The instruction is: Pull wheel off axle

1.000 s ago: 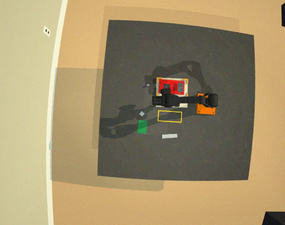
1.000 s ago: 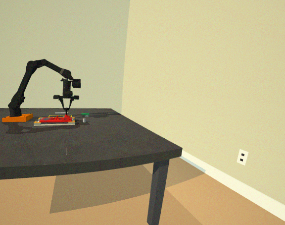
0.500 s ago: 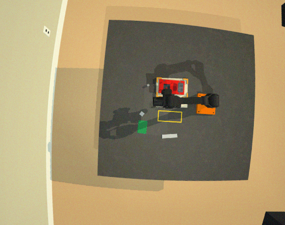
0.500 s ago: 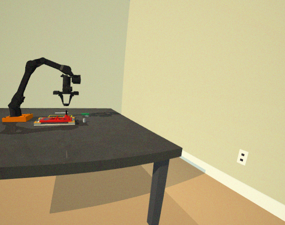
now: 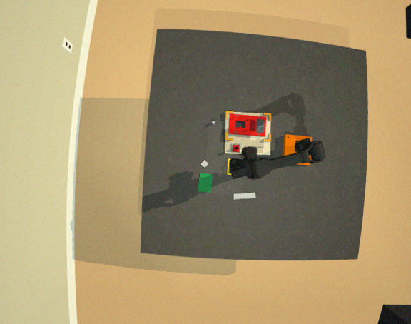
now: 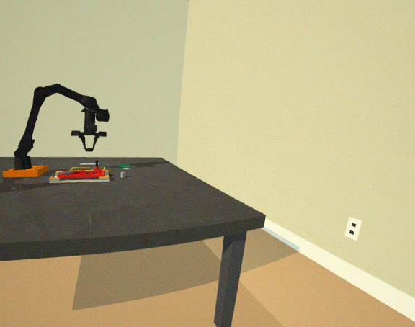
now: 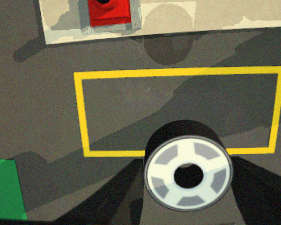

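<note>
My tool (image 7: 190, 199) holds the wheel (image 7: 188, 172) above the marked area (image 7: 85, 119), which lies on the worktop (image 7: 35, 99) beside the axle board (image 7: 215, 19).
</note>
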